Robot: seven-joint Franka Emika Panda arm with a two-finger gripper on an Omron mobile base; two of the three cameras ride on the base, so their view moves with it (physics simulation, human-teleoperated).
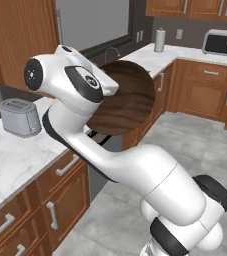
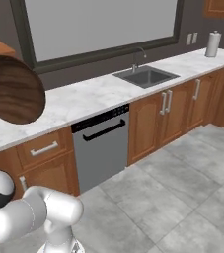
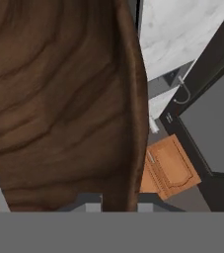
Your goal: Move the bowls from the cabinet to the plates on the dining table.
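Note:
A dark brown wood-grain bowl (image 1: 127, 97) hangs tilted on its edge in the air above the counter, held up by my arm. It also appears at the left edge of the right base view as the same bowl (image 2: 12, 89). In the hand view the bowl (image 3: 59, 99) takes up most of the picture, and its rim runs down between the fingertips of my gripper (image 3: 118, 203), which is shut on it. Brown wall cabinet doors (image 1: 185, 7) with grey bar handles sit at the top right. The plates and the dining table are out of view.
A marble counter (image 2: 91, 94) runs under a large window, with a sink (image 2: 145, 75), a dishwasher (image 2: 102, 146), a toaster (image 1: 19, 116), a paper towel roll (image 1: 159, 40) and a microwave (image 1: 221, 42). Grey tiled floor (image 2: 172, 197) lies open to the right.

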